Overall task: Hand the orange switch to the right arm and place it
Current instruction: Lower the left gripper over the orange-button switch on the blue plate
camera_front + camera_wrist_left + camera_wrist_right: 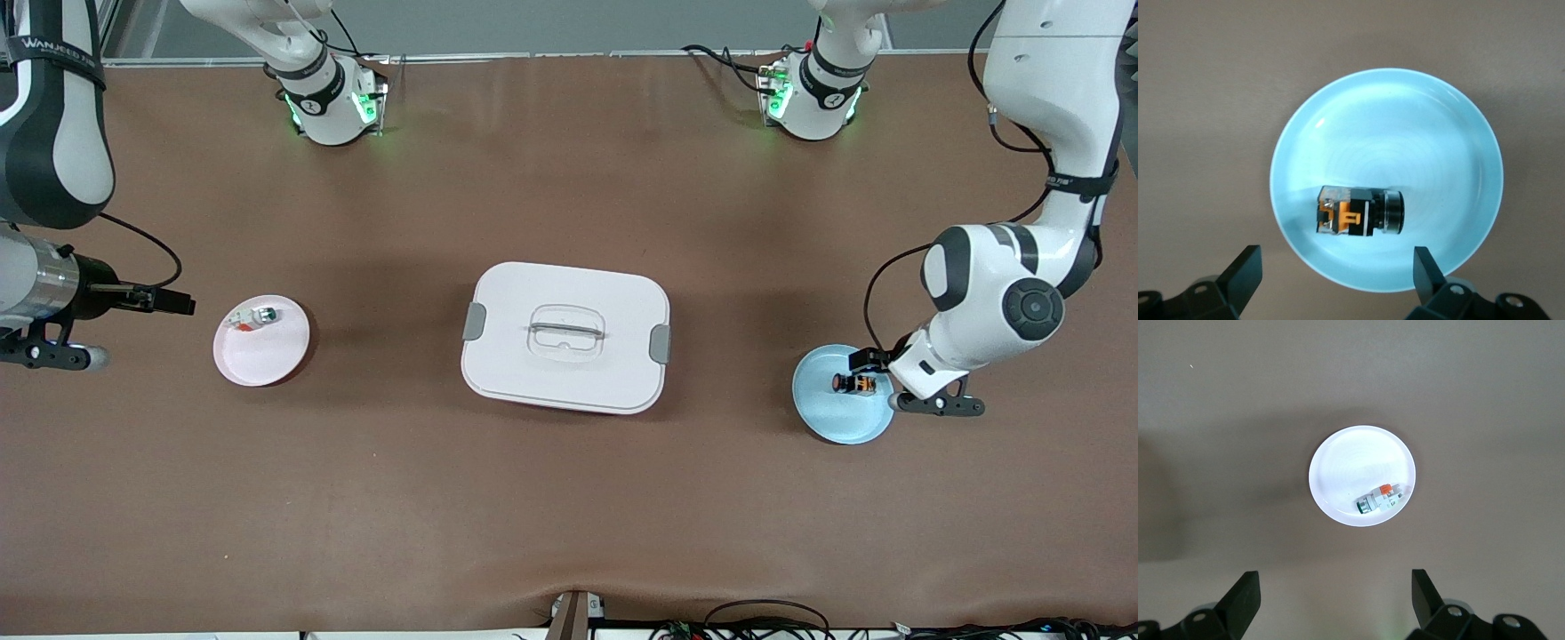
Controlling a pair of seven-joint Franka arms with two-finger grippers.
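Observation:
The orange switch (853, 383), a tiny black block with orange markings, lies on its side on a light blue plate (831, 418) toward the left arm's end of the table. In the left wrist view the switch (1360, 211) lies on the plate (1405, 133), apart from the fingers. My left gripper (876, 369) is open and empty over the plate's rim, also seen in its wrist view (1337, 253). My right gripper (178, 302) is open and empty above the table at the right arm's end, beside a pale pink plate (267, 356); its wrist view shows it too (1333, 576).
A whitish-green piece with an orange tip (253, 317) lies on the pale pink plate (1338, 467). A white lidded box with grey clips and a clear handle (565, 336) stands in the middle of the table between the two plates. Cables run along the table's near edge.

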